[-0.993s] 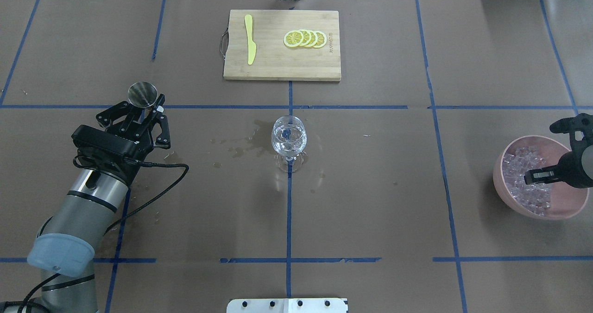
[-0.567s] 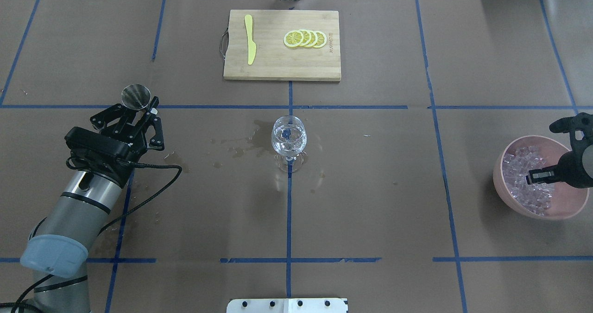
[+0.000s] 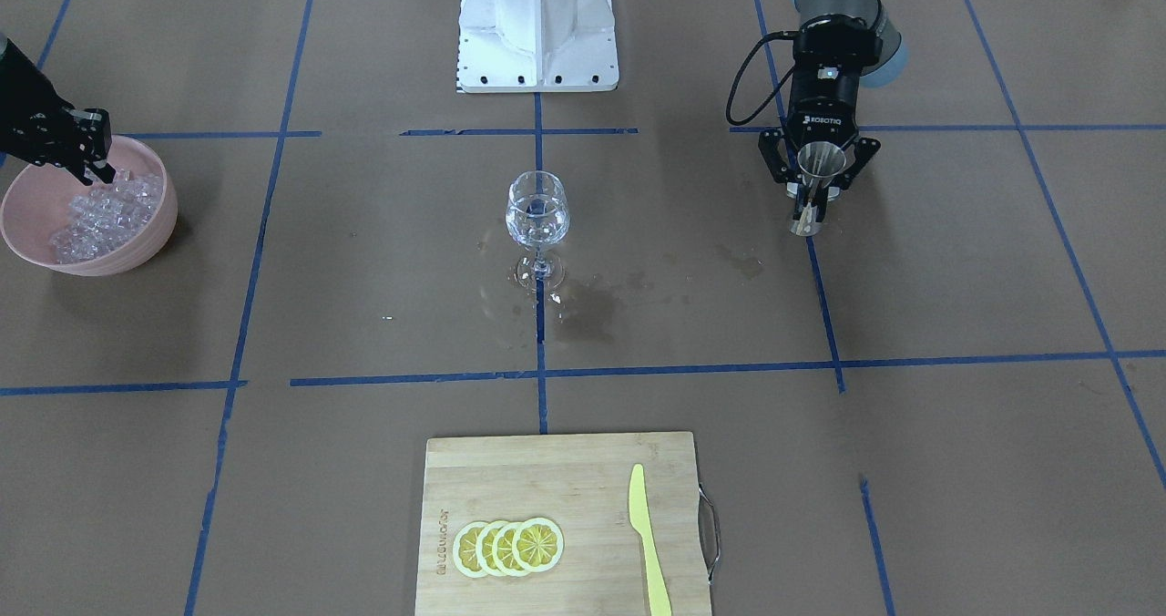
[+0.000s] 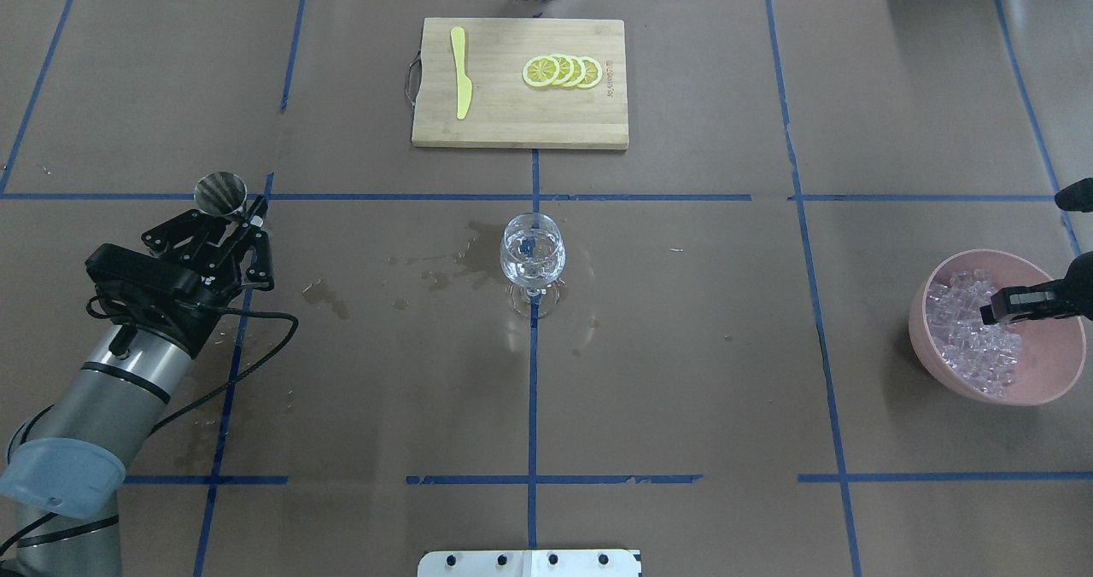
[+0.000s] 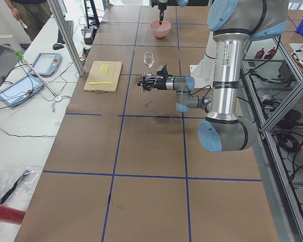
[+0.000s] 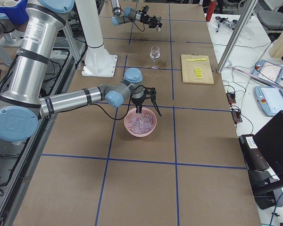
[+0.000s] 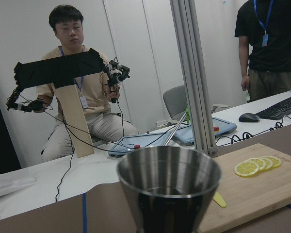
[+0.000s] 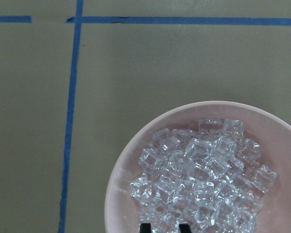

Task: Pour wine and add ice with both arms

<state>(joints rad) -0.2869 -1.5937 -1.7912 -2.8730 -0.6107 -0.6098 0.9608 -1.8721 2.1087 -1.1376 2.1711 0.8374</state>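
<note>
Pinching a steel jigger (image 4: 220, 191) upright, the jaws of the left arm (image 4: 128, 364) hold it above the left side of the desk (image 4: 683, 372), well apart from the wine glass (image 4: 532, 257) at the centre. The wrist view shows only a dark bottom inside the cup. At the right end, the jaws of the right arm (image 6: 70, 100) point down into the pink bowl (image 4: 1046, 364), narrowed to a small gap with their tips lifted above the heap of ice (image 8: 203, 174). The wrist view cuts those tips off, so I cannot tell whether a cube is caught between them. The ice is piled toward the bowl's left half, leaving bare pink wall on the right. The glass stands upright with clear liquid low in it and no cube to be seen, and wet patches (image 4: 465, 261) darken the paper just left of its foot. I judge the pour done and the ice step only begun, with cubes yet to reach the glass. On the far side, a cutting board (image 4: 512, 125) carries four lemon slices (image 4: 564, 72) and a yellow knife (image 4: 462, 73).
</note>
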